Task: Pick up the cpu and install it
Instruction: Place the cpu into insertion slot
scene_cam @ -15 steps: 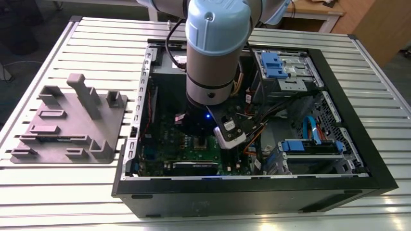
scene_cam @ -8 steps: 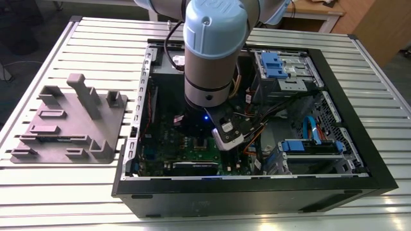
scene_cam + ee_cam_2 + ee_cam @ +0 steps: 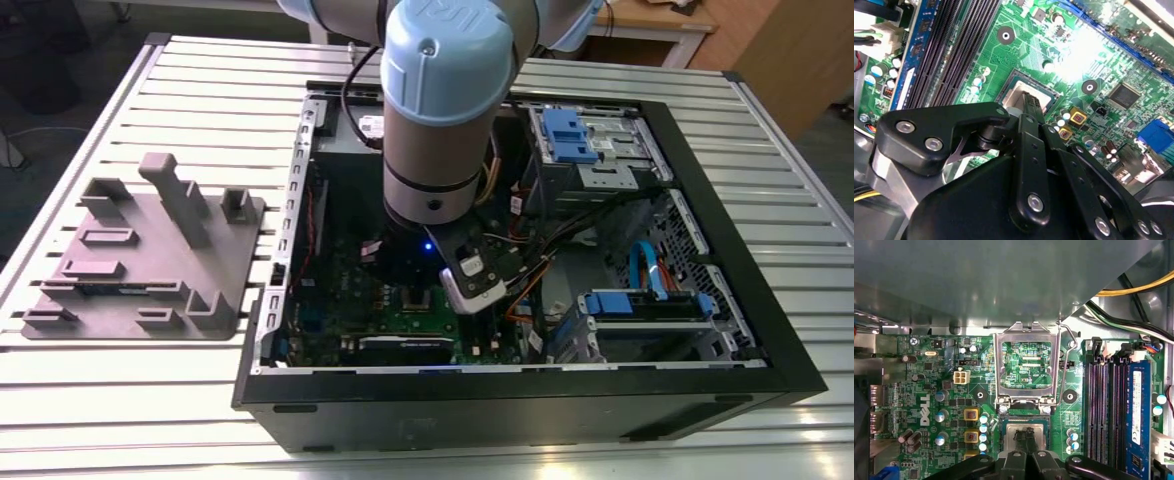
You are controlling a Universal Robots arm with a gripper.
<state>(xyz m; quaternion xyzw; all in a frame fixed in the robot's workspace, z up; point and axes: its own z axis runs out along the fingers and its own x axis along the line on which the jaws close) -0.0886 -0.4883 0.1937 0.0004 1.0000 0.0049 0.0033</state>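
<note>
An open computer case [image 3: 534, 410] lies on its side on a slatted metal worktop [image 3: 160, 90]. A grey plastic tray [image 3: 147, 250] sits on the worktop just beside the case, on the exterior view's left. The arm [image 3: 434, 120] points straight down into the case, its lower end over the green circuit board [image 3: 334, 300] in the half of the case on the exterior view's left. Blue drive brackets [image 3: 567, 135] fill the half on the exterior view's right.

In both wrist views the cpu [image 3: 1041, 435] lies flat in its square socket on the board, its silvery top facing up. The jaws are pressed together, or very nearly so, and their narrow black tips sit over the middle of the cpu [image 3: 1015, 97], taking up far less than its width. They do not pinch its edges. Whether the tips touch the metal top cannot be told.

In the first wrist view the silver socket frame [image 3: 1026, 335] is swung open and stands up at the far edge of the socket, so the board shows through its window. A thin wire lever [image 3: 1060, 365] runs along one side of the frame. Beside the socket are black memory slots [image 3: 1102, 410], and a blue memory stick [image 3: 1140, 410] sits just past them. Yellow and black cables [image 3: 1134, 287] cross the case wall above the slots.
</note>
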